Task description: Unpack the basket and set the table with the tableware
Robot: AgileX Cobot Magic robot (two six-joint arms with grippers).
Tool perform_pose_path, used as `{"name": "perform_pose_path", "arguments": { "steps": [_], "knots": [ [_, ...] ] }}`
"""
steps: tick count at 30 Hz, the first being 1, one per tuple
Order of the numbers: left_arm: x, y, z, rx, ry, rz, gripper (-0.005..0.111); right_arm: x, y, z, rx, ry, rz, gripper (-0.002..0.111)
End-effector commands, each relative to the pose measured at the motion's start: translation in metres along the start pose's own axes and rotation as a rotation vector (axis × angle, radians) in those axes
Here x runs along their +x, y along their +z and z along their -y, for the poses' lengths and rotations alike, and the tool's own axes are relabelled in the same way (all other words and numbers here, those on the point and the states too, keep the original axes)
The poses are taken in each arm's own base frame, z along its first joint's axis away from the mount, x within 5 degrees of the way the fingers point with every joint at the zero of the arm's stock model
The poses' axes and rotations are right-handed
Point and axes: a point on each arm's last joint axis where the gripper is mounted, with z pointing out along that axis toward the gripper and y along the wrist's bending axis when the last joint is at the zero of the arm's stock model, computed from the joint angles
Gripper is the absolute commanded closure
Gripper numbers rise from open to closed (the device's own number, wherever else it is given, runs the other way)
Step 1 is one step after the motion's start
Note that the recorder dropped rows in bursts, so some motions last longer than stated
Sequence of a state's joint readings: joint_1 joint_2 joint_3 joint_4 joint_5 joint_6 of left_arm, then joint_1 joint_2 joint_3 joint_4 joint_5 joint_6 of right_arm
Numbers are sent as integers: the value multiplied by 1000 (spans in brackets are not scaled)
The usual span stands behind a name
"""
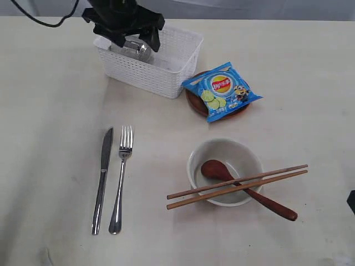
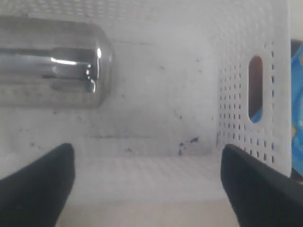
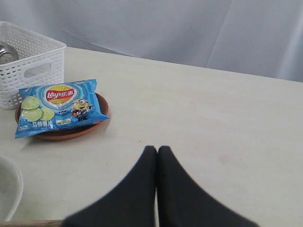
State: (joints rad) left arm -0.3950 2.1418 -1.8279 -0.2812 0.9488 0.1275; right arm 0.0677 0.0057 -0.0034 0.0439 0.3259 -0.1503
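With the left pincer (image 2: 147, 163) spread wide over the basket (image 2: 246, 71) and the steel cup (image 2: 52, 61) lying on its side inside, off-centre of the jaws, a closing could miss or roll the slick cup; the right pincer (image 3: 157, 156) sits clenched, empty.

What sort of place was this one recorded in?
Likely a lab bench staged as a dining table: a plain grey-blue curtain behind a cream table, with a fork, bowl and basket laid out as props.
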Motion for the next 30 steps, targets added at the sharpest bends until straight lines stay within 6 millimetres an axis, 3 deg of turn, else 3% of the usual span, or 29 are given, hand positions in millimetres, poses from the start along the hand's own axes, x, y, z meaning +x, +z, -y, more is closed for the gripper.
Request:
{"name": "perform_pose_path", "arguments": {
  "steps": [1, 9, 14, 17, 23, 27, 30],
  "knots": [
    [-26, 1, 2, -25, 66, 59, 27, 0, 0, 0, 8, 1, 7, 109],
    [-30, 29, -19, -183, 239, 61, 34, 0, 0, 0, 8, 1, 7, 109],
    [-33, 41, -9, -155, 280, 106, 34, 0, 0, 0, 8, 1, 7, 109],
    [-35, 42, 3, -173, 485, 124, 34, 0, 0, 0, 8, 1, 7, 109],
    [-30, 37, 27, -209, 1277, 21, 34, 0, 0, 0, 8, 1, 7, 109],
    [-30, 39, 21, -337, 1426, -94, 34, 0, 0, 0, 8, 1, 7, 109],
    [-31, 37, 11, -365, 1426, -111, 34, 0, 0, 0, 8, 1, 7, 109]
  ]
}}
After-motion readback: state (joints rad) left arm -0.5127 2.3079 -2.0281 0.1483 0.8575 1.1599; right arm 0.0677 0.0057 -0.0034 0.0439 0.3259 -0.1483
